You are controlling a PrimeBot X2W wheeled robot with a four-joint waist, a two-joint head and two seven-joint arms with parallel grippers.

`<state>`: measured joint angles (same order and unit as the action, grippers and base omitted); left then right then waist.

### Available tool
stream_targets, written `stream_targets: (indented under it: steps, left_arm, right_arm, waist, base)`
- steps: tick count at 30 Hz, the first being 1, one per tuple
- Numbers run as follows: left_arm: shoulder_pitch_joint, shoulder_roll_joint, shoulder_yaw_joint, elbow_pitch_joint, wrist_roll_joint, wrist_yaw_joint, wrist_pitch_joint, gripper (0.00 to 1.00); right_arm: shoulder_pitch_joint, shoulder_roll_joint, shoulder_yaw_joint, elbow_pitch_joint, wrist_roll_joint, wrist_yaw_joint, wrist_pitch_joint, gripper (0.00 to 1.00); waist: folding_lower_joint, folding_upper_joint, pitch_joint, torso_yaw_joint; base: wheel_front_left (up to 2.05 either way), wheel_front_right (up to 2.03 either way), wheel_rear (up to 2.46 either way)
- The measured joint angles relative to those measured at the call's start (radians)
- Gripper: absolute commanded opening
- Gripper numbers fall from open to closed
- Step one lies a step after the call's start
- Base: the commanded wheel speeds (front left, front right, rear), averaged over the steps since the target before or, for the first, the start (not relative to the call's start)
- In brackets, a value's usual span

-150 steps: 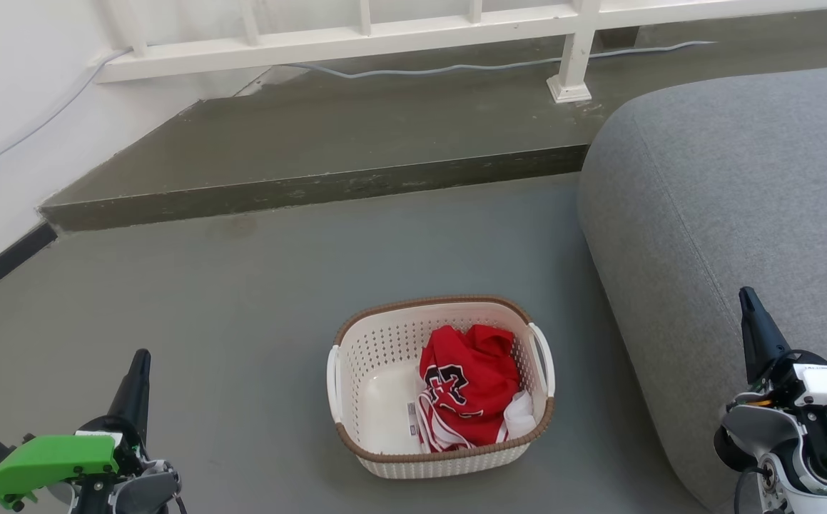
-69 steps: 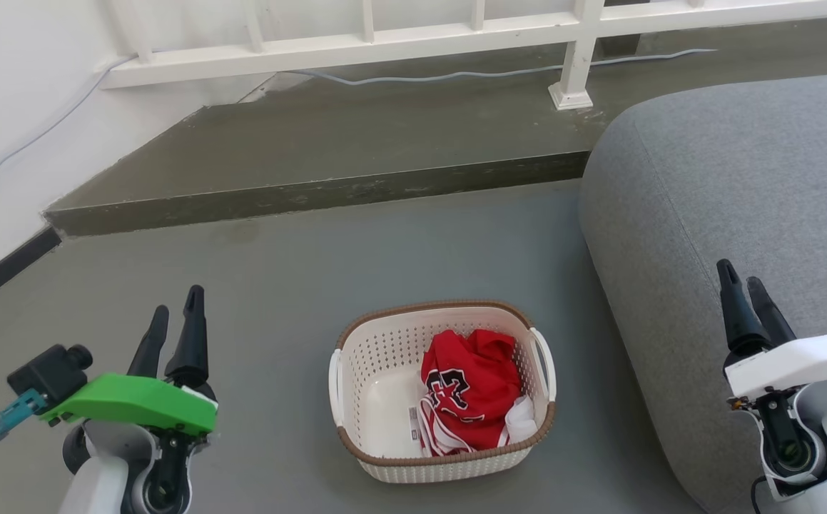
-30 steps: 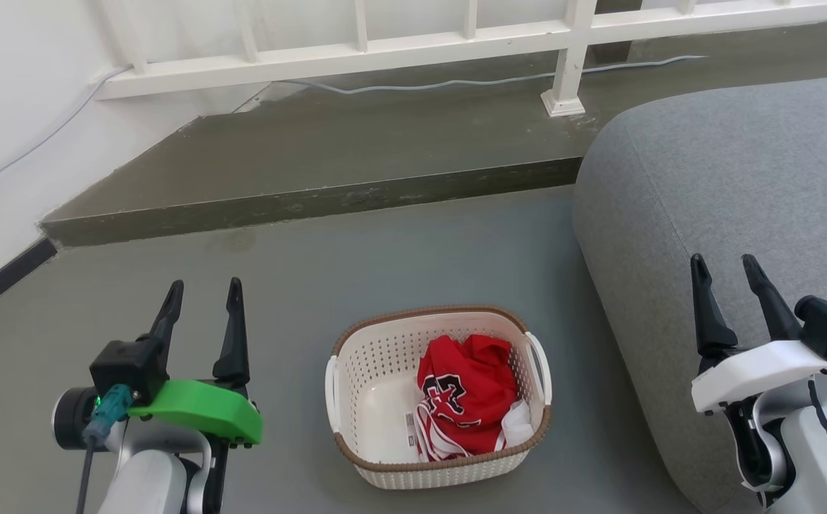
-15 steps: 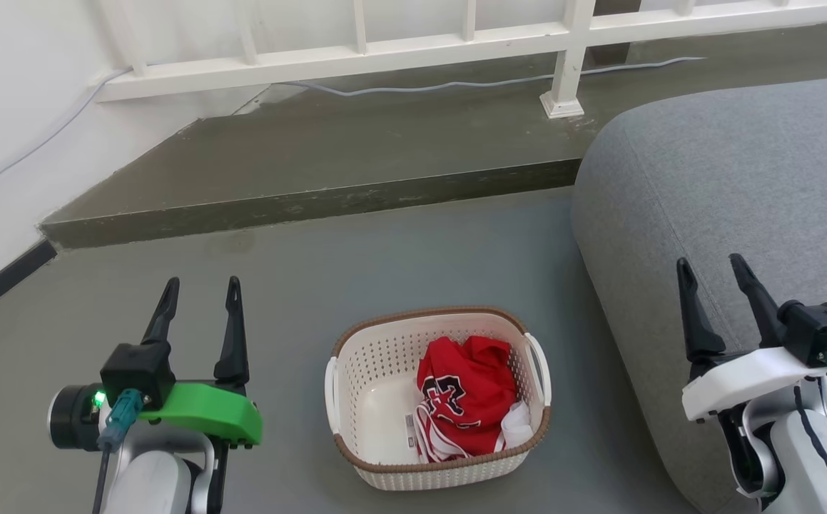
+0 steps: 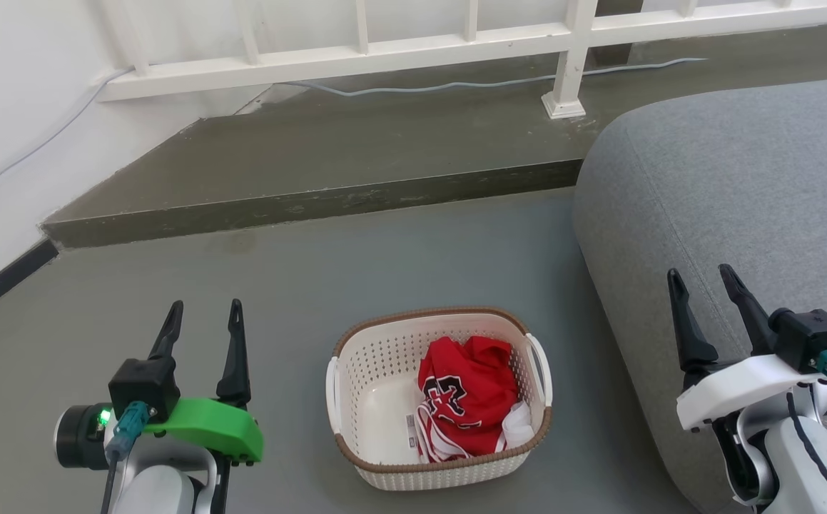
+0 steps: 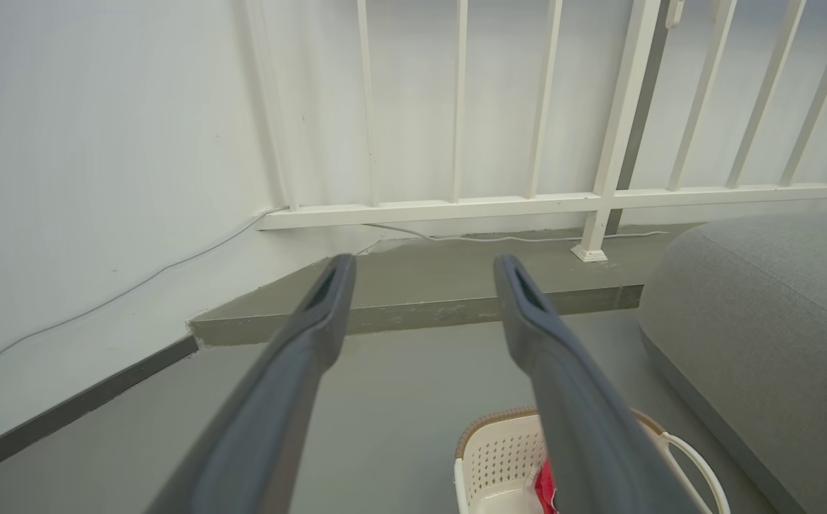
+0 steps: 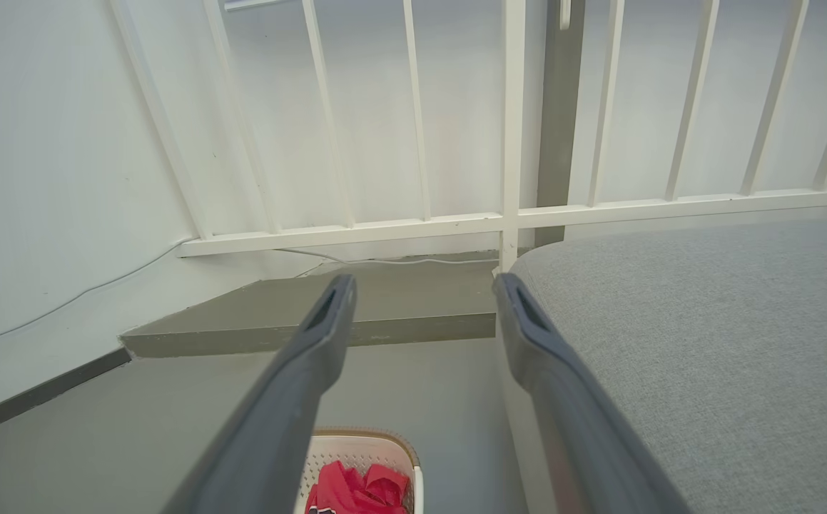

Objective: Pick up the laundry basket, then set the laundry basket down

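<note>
Laundry basket (image 5: 374, 350) with red jersey (image 5: 481, 421), black lettering (image 5: 449, 389) and white tag (image 5: 411, 422) unreadable

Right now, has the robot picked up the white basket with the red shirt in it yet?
Not yet. Done: nothing lifted; the cream-white perforated plastic laundry basket, brown-rimmed, sits on the grey floor with a crumpled red jersey inside. In hand: the left end effector and right end effector hover open either side, touching nothing. To do: grip it, lift, set down.
</note>
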<state>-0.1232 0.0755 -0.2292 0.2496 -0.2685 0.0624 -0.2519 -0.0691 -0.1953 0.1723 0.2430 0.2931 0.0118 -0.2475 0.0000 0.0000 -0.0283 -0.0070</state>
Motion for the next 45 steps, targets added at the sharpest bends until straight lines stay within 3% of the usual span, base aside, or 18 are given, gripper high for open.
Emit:
stream_targets:
  steps: [29, 45]
  left_arm:
    - [0.0, -0.009, 0.002, 0.034, 0.0, -0.001, 0.0, 1.0]
    - [-0.056, -0.024, -0.021, 0.028, 0.0, -0.002, 0.0, 1.0]
  right_arm:
    - [0.012, 0.021, -0.019, 0.041, -0.013, 0.031, 0.0, 1.0]
    - [-0.051, 0.024, -0.034, 0.064, -0.003, 0.053, 0.0, 1.0]
  waist:
    - [0.0, 0.0, 0.015, 0.007]
    - [0.0, 0.0, 0.164, 0.008]
  base:
    - [0.0, 0.0, 0.0]
    - [0.0, 0.0, 0.0]
